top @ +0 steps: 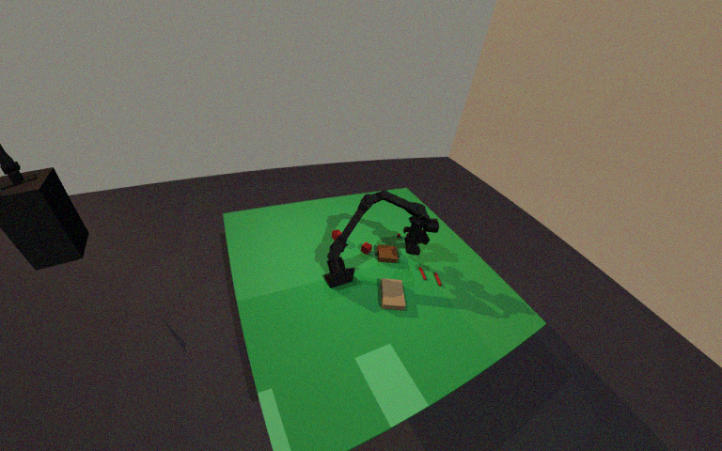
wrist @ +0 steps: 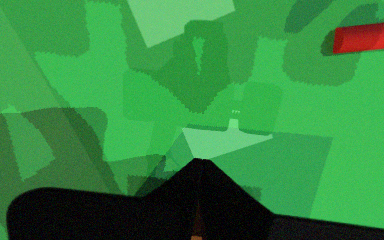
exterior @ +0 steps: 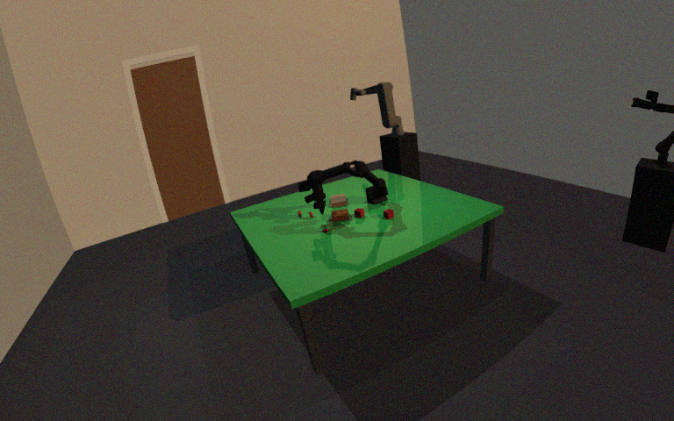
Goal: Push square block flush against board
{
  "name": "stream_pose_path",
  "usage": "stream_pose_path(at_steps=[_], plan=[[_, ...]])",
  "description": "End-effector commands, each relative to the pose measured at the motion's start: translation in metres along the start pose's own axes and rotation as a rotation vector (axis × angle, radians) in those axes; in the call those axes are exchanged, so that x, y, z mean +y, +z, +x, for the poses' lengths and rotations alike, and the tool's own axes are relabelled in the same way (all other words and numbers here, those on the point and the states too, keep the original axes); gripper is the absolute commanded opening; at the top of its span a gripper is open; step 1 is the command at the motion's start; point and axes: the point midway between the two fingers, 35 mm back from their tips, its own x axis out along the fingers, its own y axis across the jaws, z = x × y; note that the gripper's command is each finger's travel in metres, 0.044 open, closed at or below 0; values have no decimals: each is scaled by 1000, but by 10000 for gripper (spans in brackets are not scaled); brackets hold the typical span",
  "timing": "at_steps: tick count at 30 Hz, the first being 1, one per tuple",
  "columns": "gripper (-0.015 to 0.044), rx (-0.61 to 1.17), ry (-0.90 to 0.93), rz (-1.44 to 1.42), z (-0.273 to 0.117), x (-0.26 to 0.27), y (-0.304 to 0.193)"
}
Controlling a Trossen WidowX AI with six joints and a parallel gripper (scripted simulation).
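Block [top: 387, 254] [exterior: 340, 215] (mostly cropped below wrist view); claw [top: 412, 250] [exterior: 321, 210] [wrist: 200, 166] closed, holding 0 things.

Smooth green tabletop [top: 308, 340] [exterior: 407, 223] [wrist: 350, 175] – brown block [top: 387, 254] [exterior: 340, 215] and pale board [top: 393, 294] [exterior: 338, 201] look like wood
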Motion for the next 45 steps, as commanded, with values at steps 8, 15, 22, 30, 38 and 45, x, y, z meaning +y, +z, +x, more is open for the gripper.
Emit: stream_pose_path(at_steps=[8, 15, 22, 30, 38, 45], plan=[[0, -43, -13, 3, -29, -67, 14], [0, -41, -28, 2, -34, -192, 6], [0, -23, -11, -10, -26, -268, -19], [0, -23, -11, -10, 2, -268, -17], [0, -23, -9, -11, 29, -268, -18], [0, -22, -9, -10, 29, -268, -27]])
